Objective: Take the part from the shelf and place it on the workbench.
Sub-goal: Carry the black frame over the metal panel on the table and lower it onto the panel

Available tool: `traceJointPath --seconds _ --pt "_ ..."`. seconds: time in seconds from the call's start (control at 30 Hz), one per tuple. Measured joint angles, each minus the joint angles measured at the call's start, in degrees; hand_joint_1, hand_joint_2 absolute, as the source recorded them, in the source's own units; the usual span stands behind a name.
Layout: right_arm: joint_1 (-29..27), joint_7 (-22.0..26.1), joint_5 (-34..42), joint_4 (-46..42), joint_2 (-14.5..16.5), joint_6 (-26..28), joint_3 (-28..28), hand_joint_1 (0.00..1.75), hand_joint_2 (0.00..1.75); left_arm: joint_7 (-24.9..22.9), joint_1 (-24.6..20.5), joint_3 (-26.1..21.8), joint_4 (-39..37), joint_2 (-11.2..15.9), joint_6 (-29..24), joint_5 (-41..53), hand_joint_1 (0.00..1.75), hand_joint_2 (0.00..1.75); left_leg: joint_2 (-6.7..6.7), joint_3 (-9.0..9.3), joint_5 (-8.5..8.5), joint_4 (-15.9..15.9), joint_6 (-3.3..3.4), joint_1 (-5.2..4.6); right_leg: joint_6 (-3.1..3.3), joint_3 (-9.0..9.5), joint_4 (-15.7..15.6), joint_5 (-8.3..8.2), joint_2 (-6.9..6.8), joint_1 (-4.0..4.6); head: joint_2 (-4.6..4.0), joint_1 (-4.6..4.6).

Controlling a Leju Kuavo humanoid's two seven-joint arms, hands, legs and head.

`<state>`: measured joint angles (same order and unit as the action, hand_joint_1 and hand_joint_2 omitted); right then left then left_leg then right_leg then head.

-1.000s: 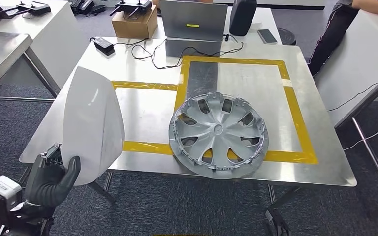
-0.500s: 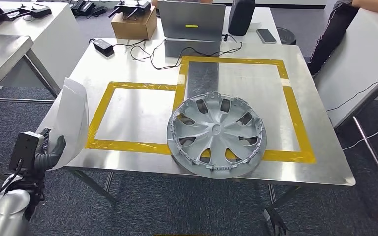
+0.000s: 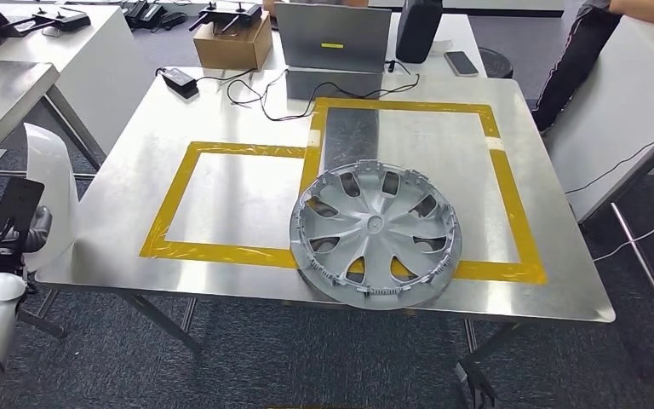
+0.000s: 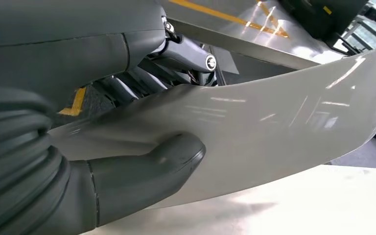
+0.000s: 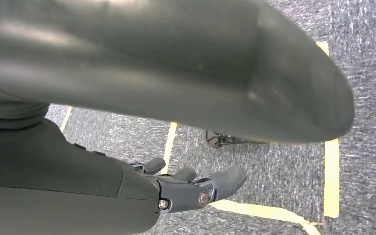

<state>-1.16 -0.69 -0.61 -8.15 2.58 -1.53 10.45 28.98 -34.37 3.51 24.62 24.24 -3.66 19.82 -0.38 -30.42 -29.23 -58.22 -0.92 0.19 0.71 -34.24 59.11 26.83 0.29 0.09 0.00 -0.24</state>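
while the left hand (image 4: pixel 127 181) grips the white part (image 4: pixel 274 127) beside the workbench (image 3: pixel 247 204); right hand (image 5: pixel 196 188) hangs empty, fingers apart

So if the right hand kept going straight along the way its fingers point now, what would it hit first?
Most likely the grey carpet floor. In the right wrist view the right hand hangs with its fingers spread, holding nothing, pointing over carpet marked with yellow tape. Nothing else appears in that line, though depth is hard to judge.
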Motion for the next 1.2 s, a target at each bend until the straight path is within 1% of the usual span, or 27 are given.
traceJointPath --seconds 0.1,0.23,0.33,0.5,0.63,0.9,1.07,1.2 --pt "0.21 0.26 -0.22 0.00 0.19 0.19 0.00 0.00 0.00 1.40 -1.27 1.37 -1.16 -0.78 -0.20 1.18 1.75 1.75 0.05 -0.02 -0.01 0.00 0.00 -0.01 0.01 -0.02 -0.01 0.00 0.03 -0.01 0.00 0.00" --pt "0.38 0.55 -0.62 0.00 0.31 0.30 0.00 0.00 0.00 3.40 -2.08 2.99 -1.96 -2.48 0.13 2.00 1.75 1.75 0.08 -0.06 -0.03 0.00 0.01 -0.01 0.01 -0.05 -0.04 0.00 0.07 -0.02 0.00 -0.01" --pt "0.43 0.55 -0.81 0.00 0.37 0.28 0.00 0.00 0.00 4.02 -2.33 3.97 -2.18 -3.63 0.25 2.42 1.75 1.75 0.09 -0.08 -0.04 0.00 0.02 -0.02 0.01 -0.07 -0.05 0.00 0.10 -0.02 0.00 0.00" --pt "0.42 0.54 -0.90 0.00 0.39 0.31 0.00 0.00 0.00 5.28 -2.78 5.08 -2.40 -4.71 0.52 3.10 1.75 1.75 0.11 -0.09 -0.05 0.00 0.02 -0.02 0.00 -0.13 -0.06 0.00 0.14 -0.02 0.00 -0.02" --pt "0.47 0.54 -0.96 0.00 0.39 0.31 0.00 0.00 0.00 6.15 -3.63 6.89 -2.35 -6.53 0.09 4.95 1.75 1.75 0.07 -0.11 -0.04 0.00 0.02 -0.02 0.00 -0.12 -0.06 -0.01 0.10 -0.02 0.00 -0.01" --pt "0.54 0.43 -0.88 0.00 0.39 0.49 0.00 0.00 0.00 4.83 -7.10 11.39 -2.45 -11.14 -1.01 8.21 1.75 1.75 0.10 -0.13 -0.04 -0.02 0.02 -0.03 -0.04 -0.14 -0.06 -0.04 0.12 -0.04 0.00 -0.01" --pt "0.69 0.66 -0.91 0.00 0.39 0.66 0.00 0.00 0.00 2.20 -10.27 14.05 -3.15 -13.86 -1.73 10.27 1.75 1.75 0.05 -0.18 -0.04 -0.03 0.02 -0.03 -0.05 -0.15 -0.06 -0.05 0.07 -0.04 0.00 0.00" --pt "0.77 1.07 -0.96 0.00 0.39 0.66 0.00 0.00 0.00 0.95 -12.56 15.53 -3.76 -15.41 -2.08 10.91 1.75 1.75 0.10 -0.16 -0.04 -0.02 0.02 -0.03 -0.05 -0.16 -0.05 -0.05 0.13 -0.04 0.00 0.00"
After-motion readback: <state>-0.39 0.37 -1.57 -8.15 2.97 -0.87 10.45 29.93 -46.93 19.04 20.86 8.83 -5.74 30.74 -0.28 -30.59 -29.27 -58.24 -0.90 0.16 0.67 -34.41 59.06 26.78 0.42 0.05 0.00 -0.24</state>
